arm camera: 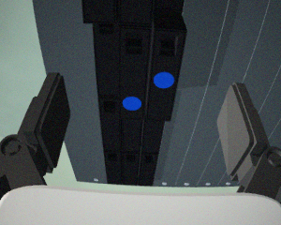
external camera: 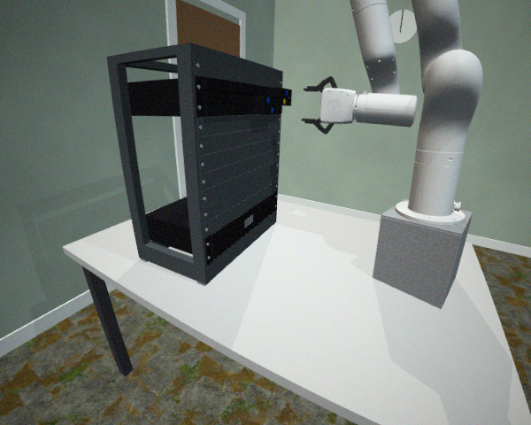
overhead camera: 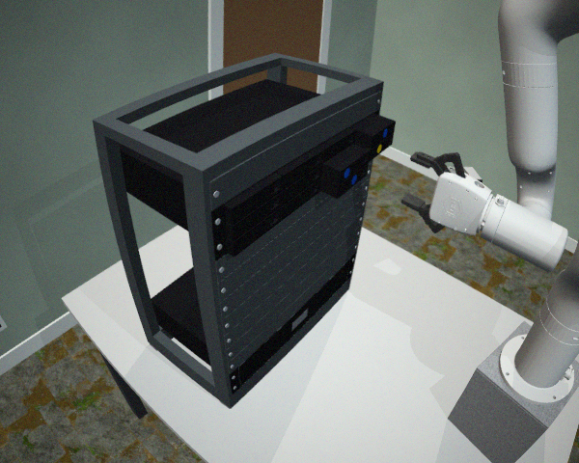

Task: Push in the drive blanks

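Observation:
A dark grey rack (overhead camera: 239,219) stands on the white table. Near its top sits the black storage chassis (overhead camera: 299,174). Four blanks stand out of the chassis front at its right end. One carries a yellow sticker (overhead camera: 379,148), right below one with a blue sticker (overhead camera: 385,132). Two more with blue stickers (overhead camera: 346,173) (overhead camera: 353,180) stand out further left. My gripper (overhead camera: 419,181) is open and empty, a short way in front of the chassis's right end, touching nothing.
The arm's grey pedestal (overhead camera: 514,403) stands at the table's right corner. The rack's lower front holds flat grey panels and a second black unit (overhead camera: 289,329) at the bottom. A door and green walls lie behind the rack.

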Controlling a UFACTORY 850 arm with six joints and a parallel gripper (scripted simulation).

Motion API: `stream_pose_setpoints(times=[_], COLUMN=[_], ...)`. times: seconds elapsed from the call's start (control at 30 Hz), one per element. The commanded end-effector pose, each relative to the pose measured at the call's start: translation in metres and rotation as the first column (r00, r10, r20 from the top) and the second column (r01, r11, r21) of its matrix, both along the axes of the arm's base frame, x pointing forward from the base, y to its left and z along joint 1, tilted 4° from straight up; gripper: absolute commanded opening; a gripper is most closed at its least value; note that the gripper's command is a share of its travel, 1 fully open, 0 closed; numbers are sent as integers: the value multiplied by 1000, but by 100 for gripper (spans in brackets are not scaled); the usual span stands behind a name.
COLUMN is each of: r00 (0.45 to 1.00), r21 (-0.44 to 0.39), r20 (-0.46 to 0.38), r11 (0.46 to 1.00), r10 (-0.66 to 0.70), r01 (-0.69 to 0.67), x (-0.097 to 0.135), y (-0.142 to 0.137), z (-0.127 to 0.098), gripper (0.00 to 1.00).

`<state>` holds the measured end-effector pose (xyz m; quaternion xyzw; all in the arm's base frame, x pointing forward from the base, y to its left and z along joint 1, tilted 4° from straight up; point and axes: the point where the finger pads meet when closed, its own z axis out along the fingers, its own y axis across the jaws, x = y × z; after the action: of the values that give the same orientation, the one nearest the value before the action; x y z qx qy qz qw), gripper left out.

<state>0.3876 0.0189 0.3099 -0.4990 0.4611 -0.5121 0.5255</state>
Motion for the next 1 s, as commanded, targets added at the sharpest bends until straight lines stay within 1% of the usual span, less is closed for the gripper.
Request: stream_pose_setpoints(times=[0.0,0.23,0.37,0.47,0.97], r00=[1000,1000,1000,1000,1000], r21=[1,1,1,1,1], r20=[-3,-3,-3,-3,-3], r11=[1000,1000,1000,1000,1000], r10=[10,10,10,10,10], r01=[-10,-10,-10,-10,-10], x=[9,27,34,36,36], y=[-17,-52,-66,-69,-69], z=[6,20,25,26,26], gripper=[100,100,100,100,100])
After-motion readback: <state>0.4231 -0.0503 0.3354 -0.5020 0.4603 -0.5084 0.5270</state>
